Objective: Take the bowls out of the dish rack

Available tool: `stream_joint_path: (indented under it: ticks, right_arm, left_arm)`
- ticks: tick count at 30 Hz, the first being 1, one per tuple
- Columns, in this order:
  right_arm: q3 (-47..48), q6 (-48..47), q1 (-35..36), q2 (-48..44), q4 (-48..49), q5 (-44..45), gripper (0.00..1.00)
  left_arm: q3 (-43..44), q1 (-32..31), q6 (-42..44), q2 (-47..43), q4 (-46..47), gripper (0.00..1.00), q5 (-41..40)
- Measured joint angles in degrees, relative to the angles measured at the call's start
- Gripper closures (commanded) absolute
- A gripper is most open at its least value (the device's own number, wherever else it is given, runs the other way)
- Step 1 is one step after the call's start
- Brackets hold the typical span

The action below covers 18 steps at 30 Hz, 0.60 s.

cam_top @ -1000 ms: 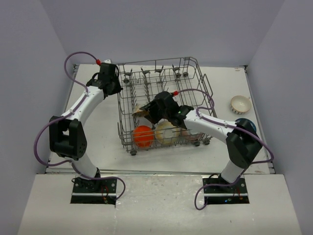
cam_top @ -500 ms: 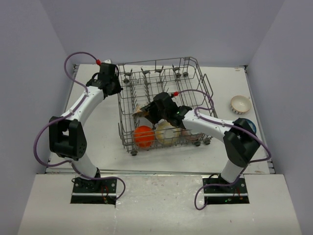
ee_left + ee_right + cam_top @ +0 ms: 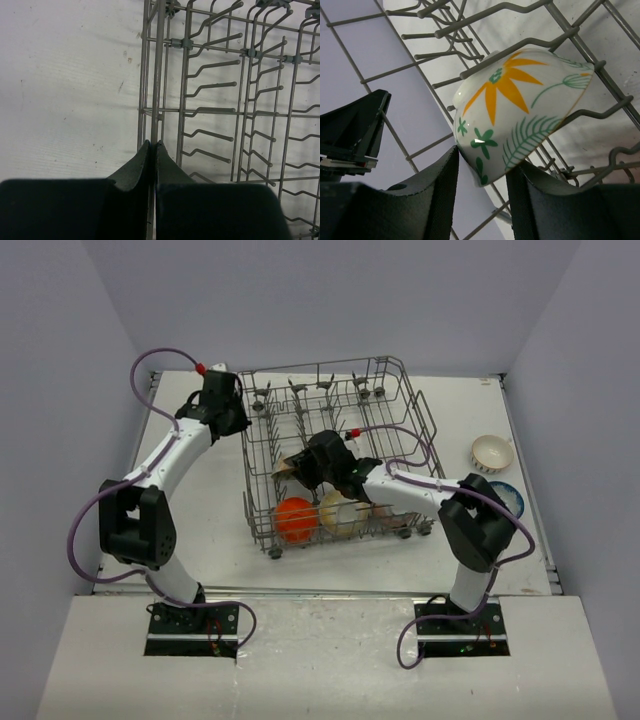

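Since a second ago my right arm has reached further left into the dish rack point(image 3: 330, 455), and its elbow has swung in off the counter's point(image 3: 215, 510) right side, so more of the blue-and-white bowl point(image 3: 507, 499) shows there. My left arm has not shifted.

My right gripper point(image 3: 482, 167) stands part open. The lower edge of a white bowl point(image 3: 520, 112), painted with an orange flower and green leaves, dips into the gap between its fingers point(image 3: 437, 195). Both pads look to be close to that edge, but I cannot tell whether they are pressing on it. This bowl lies tilted on its side among the rack's tines, outer wall towards my wrist camera. From above, the right arm runs low and nearly straight from its elbow near the rack's right end to the wrist over the rack's middle.

My left gripper point(image 3: 152, 146) is closed, fingertips together on a top rim wire of the rack. In the overhead view it sits at the rack's far left corner, the arm stretched forward.

The orange bowl point(image 3: 293, 518) and the cream-yellow bowl point(image 3: 341, 512) stand side by side at the rack's near edge. Another whitish bowl point(image 3: 492, 451) rests upright on the counter to the right, well apart from the rack and just beyond the blue-and-white one.
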Motion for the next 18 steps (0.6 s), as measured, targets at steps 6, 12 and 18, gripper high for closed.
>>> stream_joint_path:
  ticks: [6,12,18]
  right_arm:
    - [-0.3,1.6,0.3,1.2,2.8,0.5,0.65]
    - [-2.8,3.6,0.9,0.7,7.2,1.3,0.93]
    - [-7.1,4.4,1.2,-2.6,9.9,1.1,1.0]
  left_arm:
    - [-2.4,0.2,-0.8,-1.4,2.2,1.0,0.7]
    - [-3.9,0.6,-1.2,-2.1,4.0,1.0,1.7]
    - [-6.8,1.2,-2.8,-4.3,5.5,1.0,4.0]
